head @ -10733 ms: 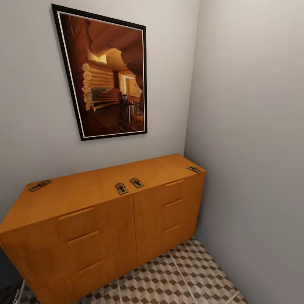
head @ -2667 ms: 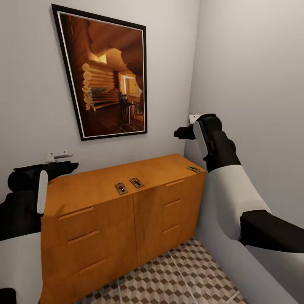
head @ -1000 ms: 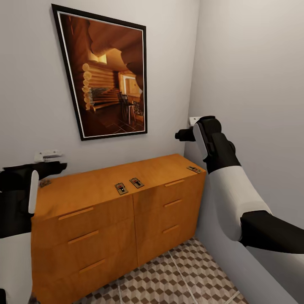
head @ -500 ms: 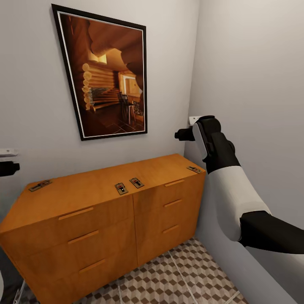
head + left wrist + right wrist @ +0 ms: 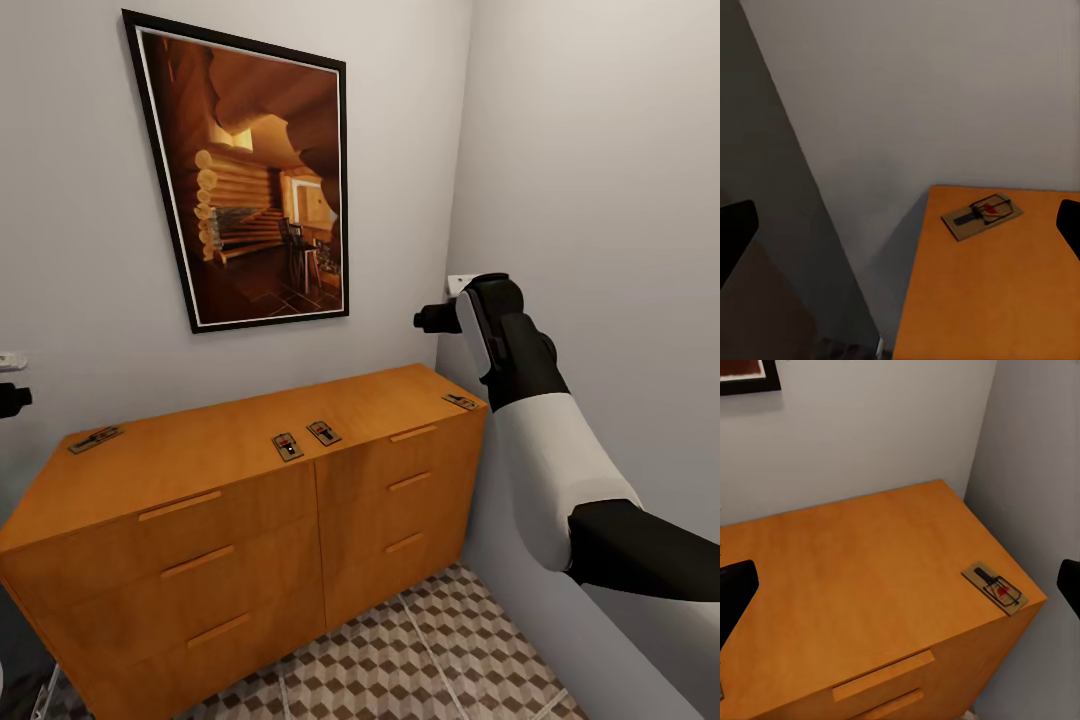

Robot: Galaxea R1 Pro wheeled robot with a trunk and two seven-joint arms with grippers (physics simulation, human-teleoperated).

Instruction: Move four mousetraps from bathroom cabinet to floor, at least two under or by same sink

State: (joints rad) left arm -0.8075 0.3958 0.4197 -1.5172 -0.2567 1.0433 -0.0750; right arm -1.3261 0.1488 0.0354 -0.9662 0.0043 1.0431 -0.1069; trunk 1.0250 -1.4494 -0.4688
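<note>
Grey walls meet in a corner ahead of me, with a framed cabin picture (image 5: 250,180) hanging above the cabinet (image 5: 250,520). Its orange-brown top is the surface carrying all four mousetraps: one at the far left corner (image 5: 96,438), two side by side near the front middle (image 5: 287,446) (image 5: 323,432), one at the right front corner (image 5: 460,402). Cube-patterned bathroom floor (image 5: 420,660) lies below. My right gripper (image 5: 432,319) hangs open above the right corner trap (image 5: 994,588); my left gripper (image 5: 8,385), also open, sits beyond the cabinet's left end, facing its trap (image 5: 982,214).
</note>
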